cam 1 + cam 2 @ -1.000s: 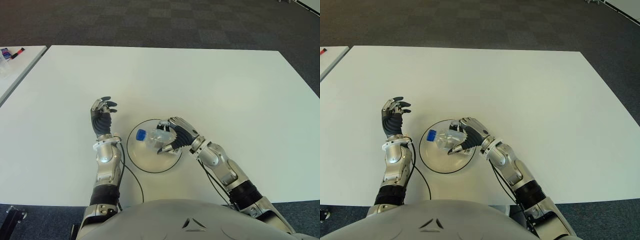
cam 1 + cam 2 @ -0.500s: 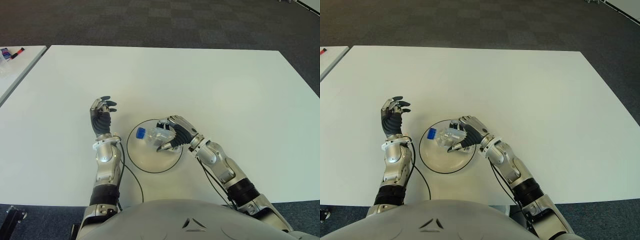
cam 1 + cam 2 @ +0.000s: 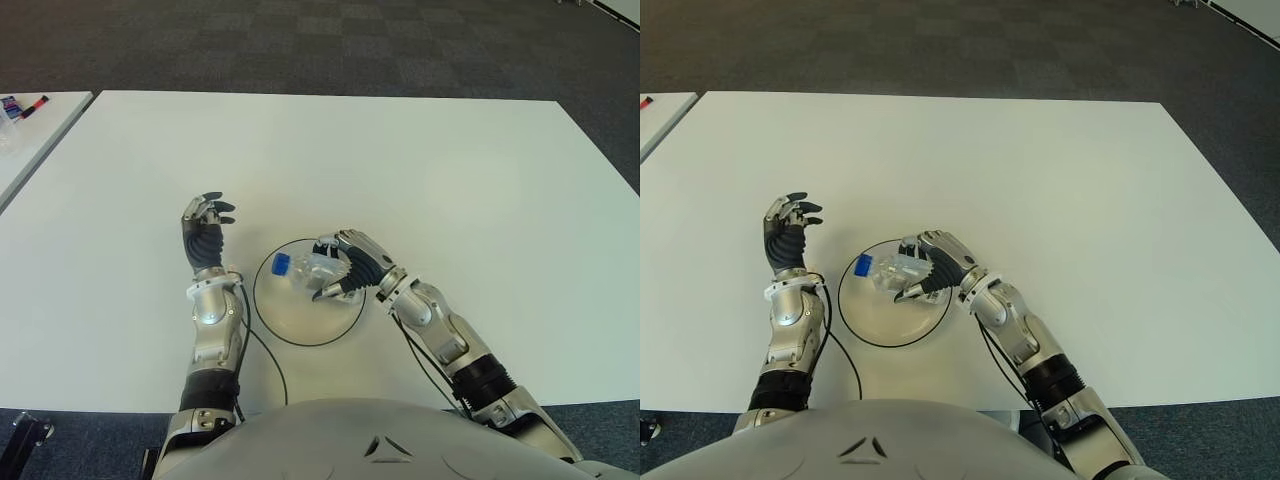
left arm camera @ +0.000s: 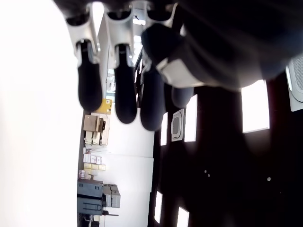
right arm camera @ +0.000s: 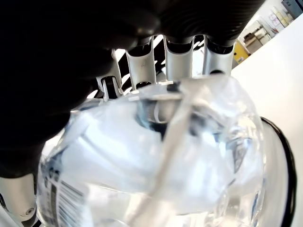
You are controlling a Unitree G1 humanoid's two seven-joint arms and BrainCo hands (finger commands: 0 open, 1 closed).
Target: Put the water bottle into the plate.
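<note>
A clear, crumpled water bottle (image 3: 308, 269) with a blue cap (image 3: 281, 264) lies sideways over the white, black-rimmed plate (image 3: 290, 318) near the table's front. My right hand (image 3: 345, 268) is shut on the bottle's body from the right, fingers wrapped over it, cap pointing left. The right wrist view shows the bottle (image 5: 156, 161) filling the palm, fingers (image 5: 180, 47) curled behind it and the plate rim (image 5: 284, 161) below. Whether the bottle touches the plate I cannot tell. My left hand (image 3: 205, 228) stands upright left of the plate, fingers loosely spread, holding nothing.
The white table (image 3: 420, 170) stretches wide beyond the plate. A black cable (image 3: 262, 352) runs along the left forearm near the plate's left rim. A second white table (image 3: 30, 130) with small items sits at the far left. Dark carpet lies past the far edge.
The right hand with the bottle has crept slightly up and left over the plate. The left hand has not moved.
</note>
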